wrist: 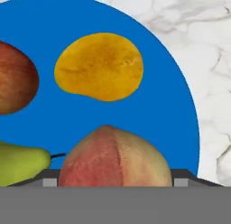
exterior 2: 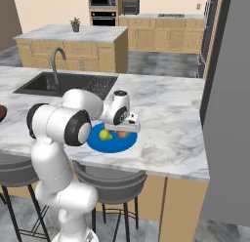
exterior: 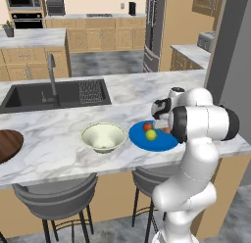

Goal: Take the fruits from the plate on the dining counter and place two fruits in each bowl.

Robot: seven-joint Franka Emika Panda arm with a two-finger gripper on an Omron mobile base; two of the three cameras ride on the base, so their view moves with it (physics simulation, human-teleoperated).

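While fingers' spread can't be told | peach [wrist: 115, 155] beneath hand | risk: rolls into pear [wrist: 22, 162], off plate [wrist: 171, 83]

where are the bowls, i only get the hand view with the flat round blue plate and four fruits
observer: The glossy cream-white round bowl stands on the white marble dining counter. It is just left of the blue plate and apart from it.
operator: anything in it yet
observer: No, in the left base view its inside looks empty.
operator: and the second bowl
observer: The dark brown wooden bowl sits further left on the same counter. The picture's edge cuts it off, so I cannot tell what it holds.
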